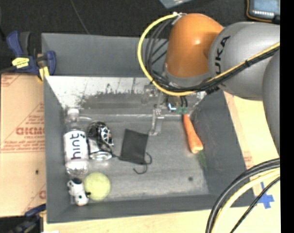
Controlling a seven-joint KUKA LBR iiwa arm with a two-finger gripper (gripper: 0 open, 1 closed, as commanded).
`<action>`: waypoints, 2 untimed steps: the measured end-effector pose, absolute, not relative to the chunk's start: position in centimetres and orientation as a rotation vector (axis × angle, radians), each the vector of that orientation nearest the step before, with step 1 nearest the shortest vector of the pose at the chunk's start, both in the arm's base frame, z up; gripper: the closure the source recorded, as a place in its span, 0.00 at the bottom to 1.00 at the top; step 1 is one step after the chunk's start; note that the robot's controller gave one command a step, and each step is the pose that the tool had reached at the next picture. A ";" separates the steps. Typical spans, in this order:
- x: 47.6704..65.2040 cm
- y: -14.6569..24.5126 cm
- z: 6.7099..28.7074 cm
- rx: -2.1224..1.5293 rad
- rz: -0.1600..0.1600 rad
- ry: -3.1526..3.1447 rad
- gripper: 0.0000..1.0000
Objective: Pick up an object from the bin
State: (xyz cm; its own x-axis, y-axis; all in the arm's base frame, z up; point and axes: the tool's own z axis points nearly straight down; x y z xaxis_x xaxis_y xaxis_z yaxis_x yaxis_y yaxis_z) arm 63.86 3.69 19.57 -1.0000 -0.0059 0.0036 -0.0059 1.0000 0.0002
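Observation:
My gripper (pixel 170 120) hangs under the orange cover, over the back middle of the bin. It is open, with one finger (pixel 156 124) pointing down on the left and the other by the top of an orange carrot (pixel 192 136). Nothing sits between the fingers. The carrot lies lengthwise just right of the gripper, its green end toward the front. A flat black pouch (pixel 133 146) with a loose cord lies just in front of the left finger, apart from it.
At the bin's left side lie a clear "hint" water bottle (pixel 75 150) and a black-and-white can (pixel 100 141) beside it. A yellow-green ball (pixel 97 186) and a small white-and-black toy (pixel 77 192) sit in the front left corner. The arm covers the bin's back right.

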 end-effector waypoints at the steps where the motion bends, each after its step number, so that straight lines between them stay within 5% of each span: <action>1: 64.0 3.7 20.1 0.009 -0.001 -3.146 0.00; 2: 63.4 3.2 14.6 0.055 0.001 -3.149 0.00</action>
